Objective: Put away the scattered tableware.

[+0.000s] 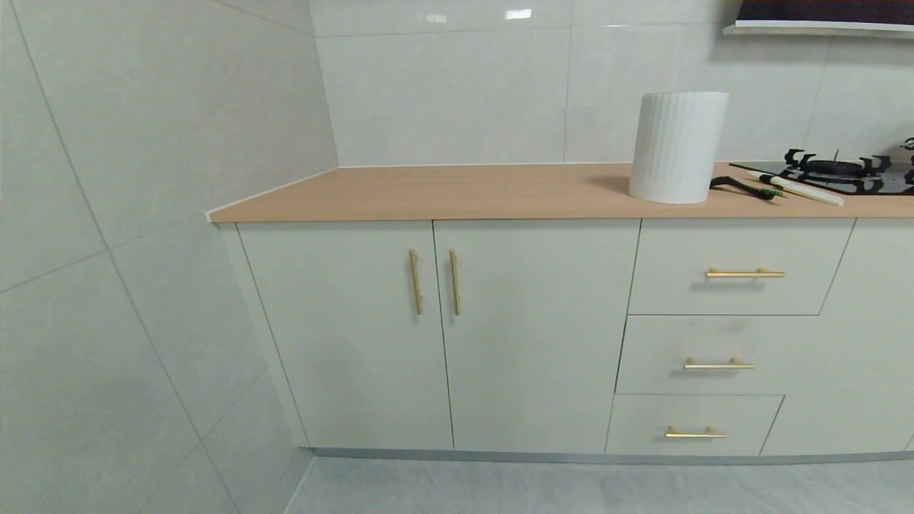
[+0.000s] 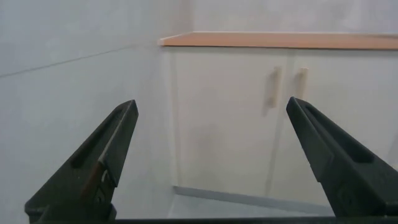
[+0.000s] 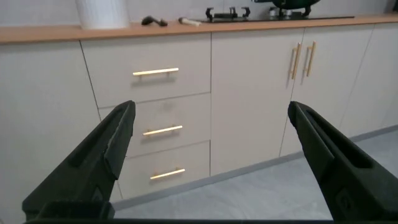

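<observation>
Two pincers sit nearest the cameras, and both are spread wide with nothing between the fingers. The left gripper point(image 2: 211, 168) is held low, facing the pale double-door cabinet point(image 1: 343, 335). The right gripper point(image 3: 211, 168) is held low, facing the stack of three pale drawers with brass bar handles point(image 1: 721, 335). Both are well apart from the worktop.

Above the cabinet fronts, a light wooden countertop point(image 1: 464, 193) is presented. On it, toward the robot's right, a white ribbed cylindrical container point(image 1: 677, 146) is stood upright. Its interior is hidden, so it cannot be told whether anything has been placed inside. Just beside the container, on its right, two items are laid flat on the countertop: a black-handled utensil point(image 1: 742, 187) and a long pale-handled utensil with a green band point(image 1: 800, 190). Behind them, a black gas hob point(image 1: 835, 171) is set into the countertop.

Progress is judged to be at the start: no item is gripped, and both utensils are outside the container. Remaining work is judged to be an approach to the countertop, pickup of each utensil in turn, and deposit into the container, which is presumed to be the intended holder
</observation>
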{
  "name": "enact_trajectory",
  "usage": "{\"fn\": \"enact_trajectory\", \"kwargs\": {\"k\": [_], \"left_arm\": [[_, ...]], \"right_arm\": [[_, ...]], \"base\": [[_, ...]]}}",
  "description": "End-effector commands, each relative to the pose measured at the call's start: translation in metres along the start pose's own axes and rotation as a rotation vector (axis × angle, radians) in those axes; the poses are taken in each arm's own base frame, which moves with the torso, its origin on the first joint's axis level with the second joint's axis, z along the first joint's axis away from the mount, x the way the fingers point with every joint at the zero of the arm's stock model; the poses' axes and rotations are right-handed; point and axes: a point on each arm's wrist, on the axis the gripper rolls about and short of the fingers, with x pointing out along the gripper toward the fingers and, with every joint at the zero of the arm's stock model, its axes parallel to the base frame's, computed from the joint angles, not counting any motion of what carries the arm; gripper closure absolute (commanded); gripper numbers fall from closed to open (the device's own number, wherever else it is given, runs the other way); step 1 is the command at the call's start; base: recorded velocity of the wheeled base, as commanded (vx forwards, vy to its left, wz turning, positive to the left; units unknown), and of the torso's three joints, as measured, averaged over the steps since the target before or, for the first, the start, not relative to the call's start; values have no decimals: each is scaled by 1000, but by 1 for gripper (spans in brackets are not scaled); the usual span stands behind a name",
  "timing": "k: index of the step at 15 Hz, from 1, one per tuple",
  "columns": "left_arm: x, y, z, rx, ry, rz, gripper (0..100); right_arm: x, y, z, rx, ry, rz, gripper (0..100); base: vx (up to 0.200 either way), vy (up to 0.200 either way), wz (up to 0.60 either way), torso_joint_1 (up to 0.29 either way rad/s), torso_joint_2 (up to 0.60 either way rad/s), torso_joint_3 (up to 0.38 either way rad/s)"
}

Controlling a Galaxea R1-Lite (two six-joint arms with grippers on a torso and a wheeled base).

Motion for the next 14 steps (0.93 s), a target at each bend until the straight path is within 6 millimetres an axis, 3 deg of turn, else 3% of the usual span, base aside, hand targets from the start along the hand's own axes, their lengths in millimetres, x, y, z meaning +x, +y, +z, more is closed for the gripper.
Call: {"fn": "enact_trajectory", "kwargs": {"k": [1, 3, 4, 7, 9, 14], "left_arm": [[-11, -3, -17, 27, -34, 11, 0], [-3, -6, -38, 38, 46, -3, 0], [4, -8, -60, 51, 114, -38, 0], [17, -12, -96, 73, 105, -112, 0], [16, -13, -100, 52, 151, -163, 0], [16, -14, -102, 0, 173, -176, 0]], "right_arm": [[-2, 1, -9, -1, -3, -5, 0], [6, 9, -42, -28, 72, 93, 0], [14, 15, -62, -22, 104, 142, 0], [24, 26, -83, 7, 18, 346, 0], [22, 27, -92, -9, 100, 390, 0], [23, 27, -92, 38, 111, 390, 0]], "base": [[0, 0, 0, 0, 0, 0], [0, 0, 0, 0, 0, 0], [0, 0, 0, 0, 0, 0], [0, 0, 0, 0, 0, 0], [0, 0, 0, 0, 0, 0], [0, 0, 0, 0, 0, 0]]}}
